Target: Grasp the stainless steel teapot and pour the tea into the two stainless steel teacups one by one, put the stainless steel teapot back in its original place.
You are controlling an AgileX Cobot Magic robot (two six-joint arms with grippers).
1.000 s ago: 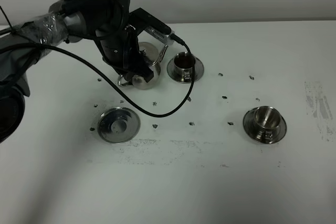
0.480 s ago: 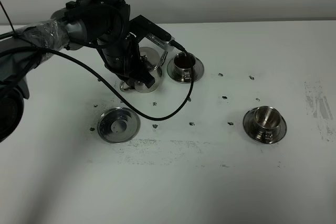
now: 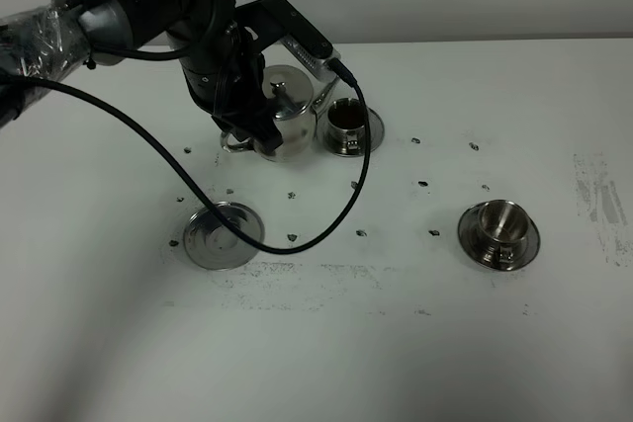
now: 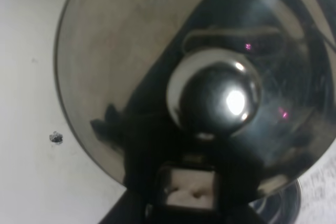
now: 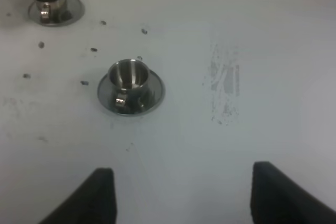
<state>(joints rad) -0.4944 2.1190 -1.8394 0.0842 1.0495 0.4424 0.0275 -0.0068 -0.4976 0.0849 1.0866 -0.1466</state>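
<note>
The stainless steel teapot [image 4: 131, 51] fills the view, its round lid knob [image 4: 218, 95] central; beside the teapot, a dark speck [image 4: 55, 137] marks the white desk [image 4: 26, 171].

The left arm [image 3: 213, 66] is covering the stainless steel teapot [image 3: 289, 118] on its 9 o'clock side, hiding most of its handle. The right gripper [image 5: 182, 171] is running off-frame, with only its finger ends showing.

We see a flat white table [image 3: 415, 363] carrying 3 shiny steel pieces. A flat round steel tray with concentric rings [image 3: 223, 236] lies on the left. 2 round steel saucers lie well apart: the back saucer [image 3: 341, 149] near the middle and the front saucer [image 3: 529, 244] to the right. Small dark specks [image 3: 422, 184] dot the surface between them, and a grey scuffed patch [image 3: 598, 195] marks the right side.
</note>
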